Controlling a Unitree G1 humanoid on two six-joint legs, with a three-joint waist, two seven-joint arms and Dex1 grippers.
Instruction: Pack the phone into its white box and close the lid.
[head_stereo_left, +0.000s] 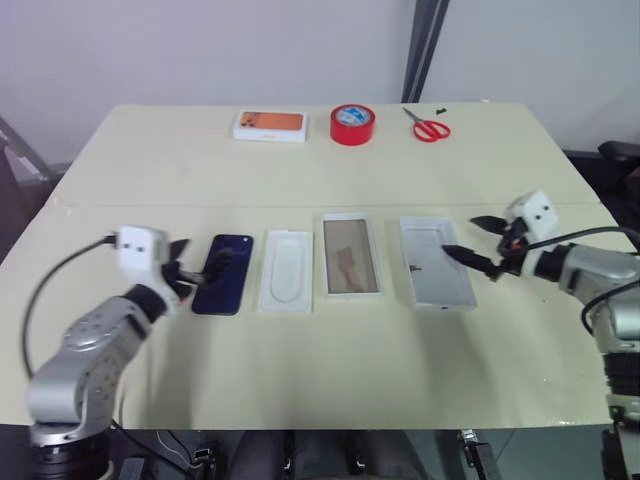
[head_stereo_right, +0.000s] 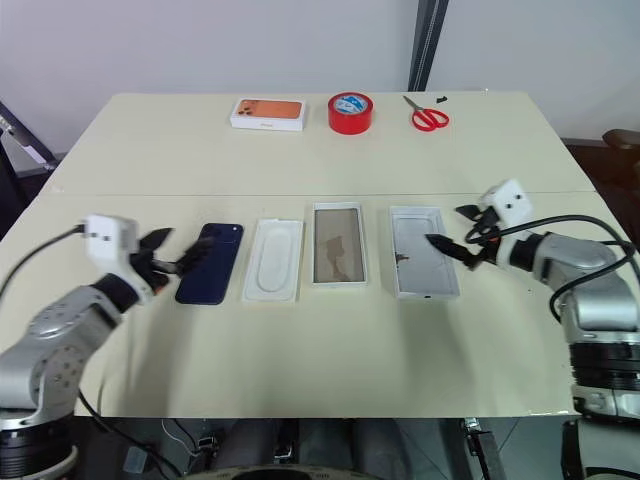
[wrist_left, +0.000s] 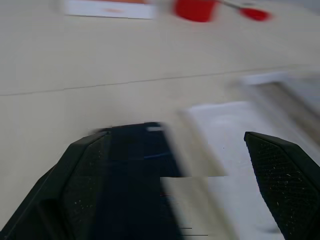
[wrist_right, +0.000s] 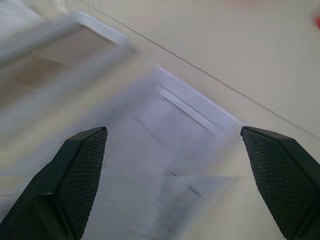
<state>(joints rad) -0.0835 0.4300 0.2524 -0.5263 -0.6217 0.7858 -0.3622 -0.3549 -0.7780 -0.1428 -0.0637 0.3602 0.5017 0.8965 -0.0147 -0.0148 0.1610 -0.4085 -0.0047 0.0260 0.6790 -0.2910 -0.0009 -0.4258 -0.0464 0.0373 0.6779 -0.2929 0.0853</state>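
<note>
Phone (head_stereo_right: 211, 263), slim dark navy-blue slab, lay flat on cream table (head_stereo_right: 320, 360), leftmost in row of four. Next to it, white insert with rounded oblong recess (head_stereo_right: 275, 260), then lid (head_stereo_right: 338, 244), brownish glossy inner face up, then shallow white cardboard box (head_stereo_right: 424, 265), empty. Left gripper (head_stereo_right: 172, 260) over phone's near-left edge, jaws spread wide, nothing held. Right gripper (head_stereo_right: 455, 232) at white box's right edge, jaws wide, empty. Orange-print white box (head_stereo_right: 267, 113), red tape roll (head_stereo_right: 350, 112), red-handled scissors (head_stereo_right: 428, 115) along far edge.
</note>
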